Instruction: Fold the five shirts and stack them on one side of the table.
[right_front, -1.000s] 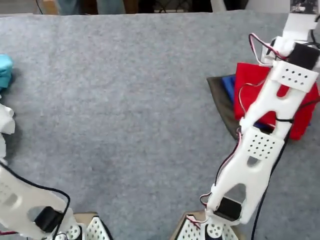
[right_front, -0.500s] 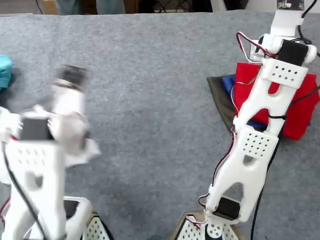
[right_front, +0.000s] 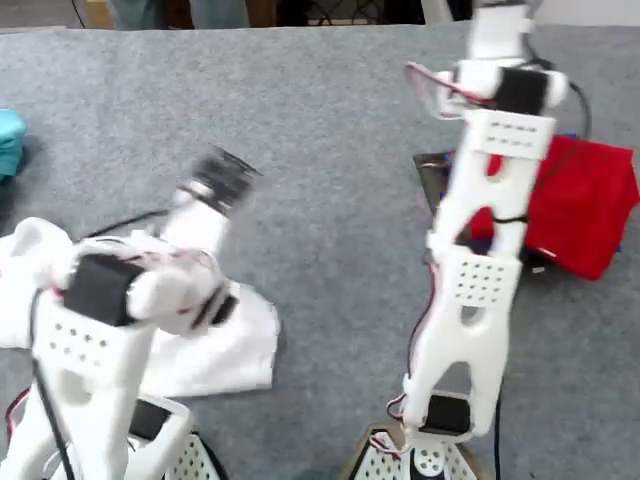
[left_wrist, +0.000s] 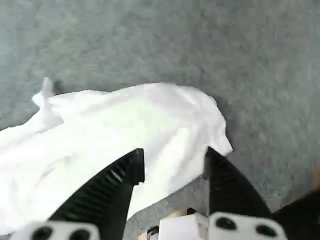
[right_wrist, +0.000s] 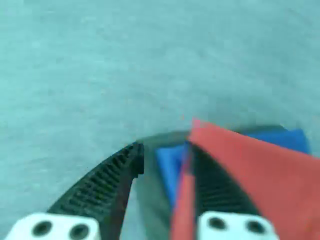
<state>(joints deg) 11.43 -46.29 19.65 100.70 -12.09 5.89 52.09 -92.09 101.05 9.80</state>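
Five shirts on the grey counter (right_front: 320, 120). Three of them stacked by the right edge: red shirt (right_front: 590, 210) on top, blue shirt (right_wrist: 172, 160) under it with only an edge peeking out, dark shirt (right_front: 432, 175) at the bottom, jutting toward the counter's middle. Unfolded and rumpled near the front-left corner, well apart from the stack, the white shirt (right_front: 235, 350). Bunched at the left edge and partly cut off, the teal shirt (right_front: 8, 140). Above the white shirt, the left jaws spread wide, gripping nothing, white cloth visible between and beneath them. Over part of that same shirt, the left arm (right_front: 100, 320). Above the stack's corner, at the meeting of red, blue and dark cloth, the right jaws likewise parted, nothing seen clamped between them. Stretched from the front edge toward the far edge, partly over the stack, the right arm (right_front: 490, 250).
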